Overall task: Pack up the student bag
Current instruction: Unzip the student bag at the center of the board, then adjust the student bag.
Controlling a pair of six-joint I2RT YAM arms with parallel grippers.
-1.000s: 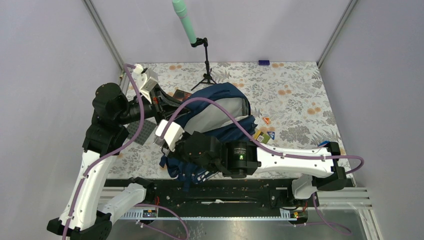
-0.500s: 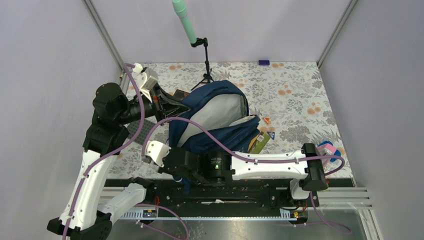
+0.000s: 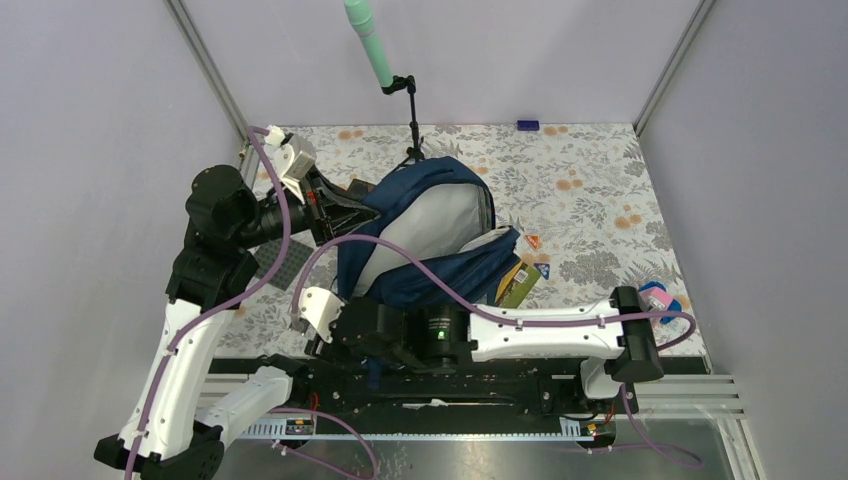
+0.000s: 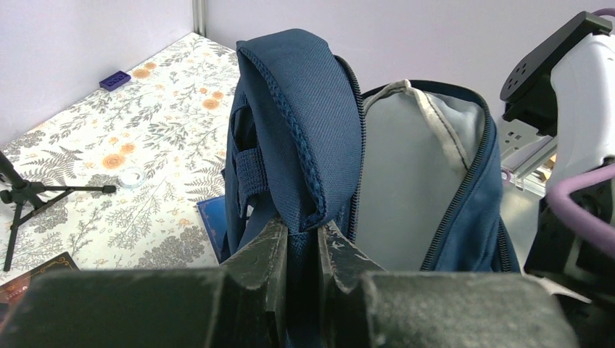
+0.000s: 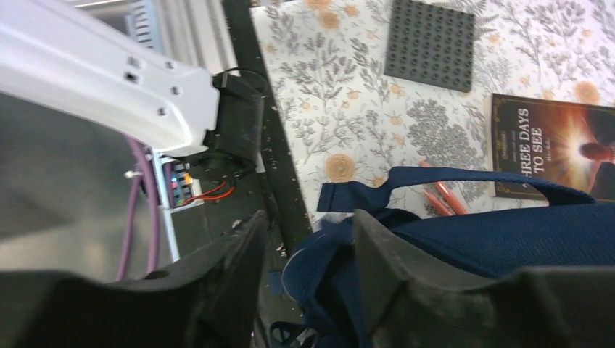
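Both sets of jaws bracket the bag (image 3: 425,230), which stands left of centre on the table (image 3: 600,190), long axis running far to near. Our left jaws, nearest its top, are almost closed, pinching the rim beside the open mouth. Our right jaws sit at its near end, parted around loose blue fabric; whether they grip it we cannot tell.

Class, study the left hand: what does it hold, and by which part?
The left hand is pinching the student bag by the folded navy fabric edge next to its open main compartment.
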